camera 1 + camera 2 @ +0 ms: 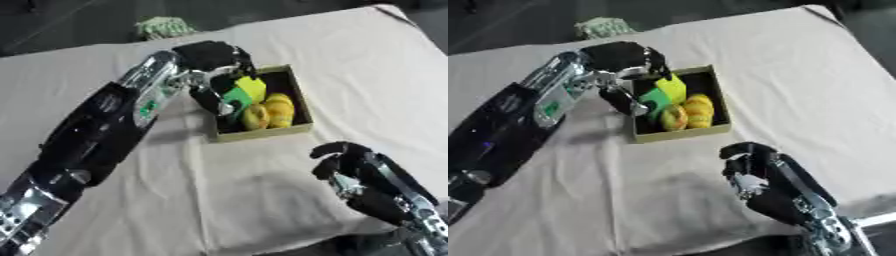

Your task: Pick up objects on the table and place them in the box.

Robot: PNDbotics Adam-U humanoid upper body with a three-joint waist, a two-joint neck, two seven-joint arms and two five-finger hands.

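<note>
In the left eye view, a table (pixel 367 75) covered with a pale cloth fills most of the frame. A small open box (pixel 302 107) with tan walls and a dark inside stands near the middle, a little toward the far side. Inside it lie two yellow rounded objects (pixel 269 111) side by side, with a green object (pixel 236 96) at their left and a yellow block (pixel 252 87) just above the green one. The left hand (pixel 210 57) comes in from the lower left on a long black and silver arm and hangs over the box's left wall; its fingers curl down toward the green and yellow pieces, though I cannot tell whether they grip either one. The right hand (pixel 337 157) hangs above the cloth at the lower right, well apart from the box, fingers curled and holding nothing.

In the right eye view, the same layout shows slightly shifted. A pale green patterned thing (pixel 601 26) lies beyond the far edge of the cloth, on the dark surface.
</note>
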